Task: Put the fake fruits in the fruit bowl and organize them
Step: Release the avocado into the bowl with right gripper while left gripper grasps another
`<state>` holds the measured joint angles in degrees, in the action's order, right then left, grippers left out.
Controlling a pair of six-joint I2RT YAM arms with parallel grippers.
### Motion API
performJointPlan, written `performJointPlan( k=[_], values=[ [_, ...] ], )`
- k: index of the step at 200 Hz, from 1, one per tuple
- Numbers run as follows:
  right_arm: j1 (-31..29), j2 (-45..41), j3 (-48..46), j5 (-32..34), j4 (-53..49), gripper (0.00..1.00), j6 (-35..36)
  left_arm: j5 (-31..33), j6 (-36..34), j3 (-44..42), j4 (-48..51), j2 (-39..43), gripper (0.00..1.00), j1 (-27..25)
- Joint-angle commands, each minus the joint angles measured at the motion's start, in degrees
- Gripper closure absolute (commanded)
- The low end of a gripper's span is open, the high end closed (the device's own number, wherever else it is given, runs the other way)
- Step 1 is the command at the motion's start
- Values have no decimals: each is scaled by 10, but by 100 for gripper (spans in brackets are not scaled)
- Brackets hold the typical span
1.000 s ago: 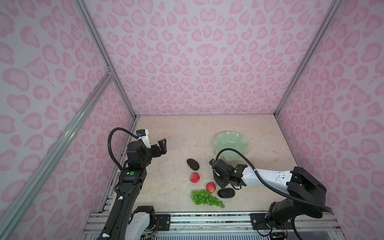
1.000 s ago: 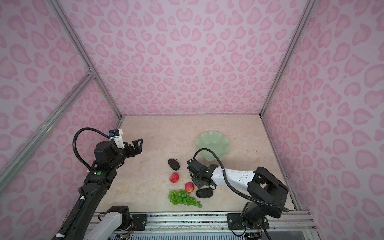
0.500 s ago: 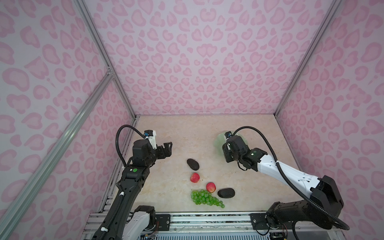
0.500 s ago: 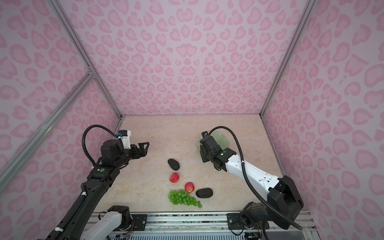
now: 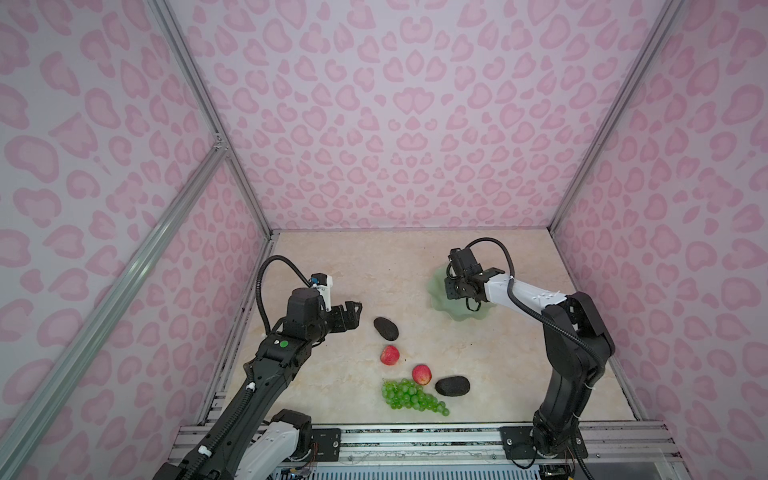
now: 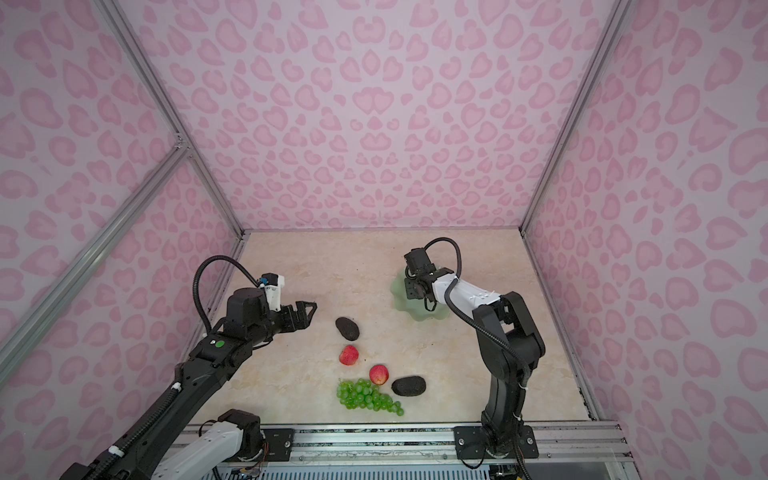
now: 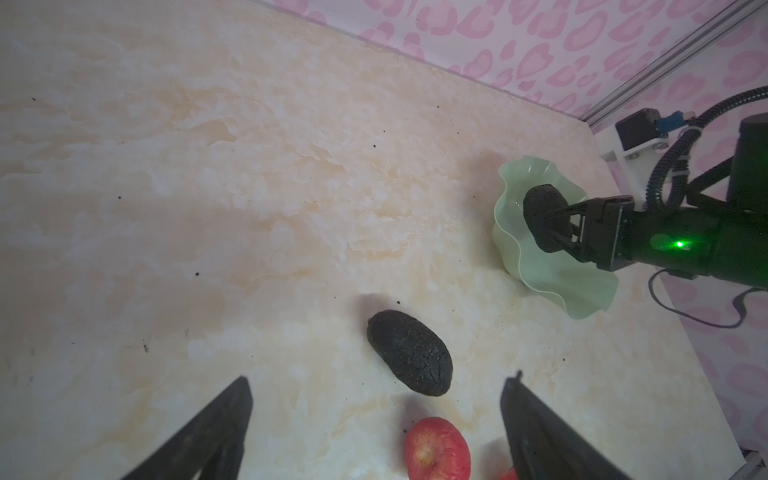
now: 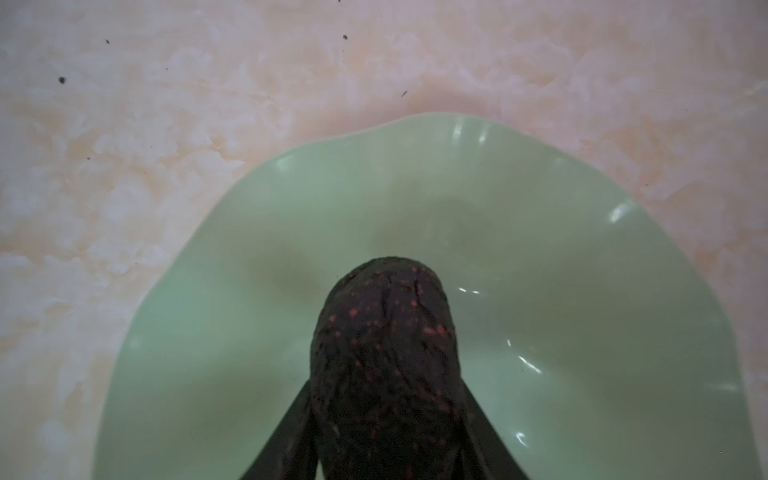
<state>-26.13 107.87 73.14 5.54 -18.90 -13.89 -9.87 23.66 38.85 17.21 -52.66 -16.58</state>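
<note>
**Right arm brings the first fruit to the dish.** The right gripper [image 5: 455, 293] has swung away from the fruit cluster at the front of the table [image 5: 374, 257] and now hangs over the fruit bowl [image 5: 467, 316]. The left gripper [image 5: 355, 311] has pushed forward toward the centre avocado [image 5: 385, 328].

In both top views the bowl sits well apart from the loose fruit, and the right arm's wrist hides what its jaws carry. Five pieces lie on the table: the centre avocado, the far apple [image 5: 390, 355], the near apple [image 5: 422, 374], the grapes [image 5: 409, 398] and the front avocado [image 5: 452, 385]. The last three are bunched close together.

The left wrist view shows the left gripper's fingers [image 7: 226, 424] spread wide and empty. The centre avocado lies just ahead of them, and the far apple shows between them. Across the table, the right gripper is clamped on the carried avocado [image 7: 540, 214], poised over the bowl's hollow.

The right wrist view confirms the grip. The carried avocado, pinched on both sides by the dark jaws, points down into the bowl's bare green interior. Whether it already touches the glaze cannot be told.

On this evidence, the first of six fruits is on the point of delivery. A release here should leave it in the bowl, and the left arm looks lined up to take the second. Five pieces remain outside.
</note>
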Motion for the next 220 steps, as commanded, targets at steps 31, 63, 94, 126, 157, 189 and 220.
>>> performJointPlan(
  k=[31,63,94,126,157,189,220],
  values=[
    [1,44,9,-19,23,55,-13,14,43,-17,-20,-20,6,-38],
    [1,37,3,-21,27,40,-18,28,62,-21,-37,-52,6,-71],
    [3,-5,-10,-20,36,25,-24,33,79,-19,-51,-97,6,-96],
    [7,-93,-43,-10,45,15,-28,48,97,-11,-68,-146,6,-120],
    [8,-194,-90,-4,47,7,-29,69,112,6,-88,-208,6,-140],
    [10,-279,-135,-5,33,3,-32,80,129,15,-114,-268,6,-150],
    [12,-344,-181,6,31,3,-39,76,137,39,-125,-327,11,-157]
  ],
)
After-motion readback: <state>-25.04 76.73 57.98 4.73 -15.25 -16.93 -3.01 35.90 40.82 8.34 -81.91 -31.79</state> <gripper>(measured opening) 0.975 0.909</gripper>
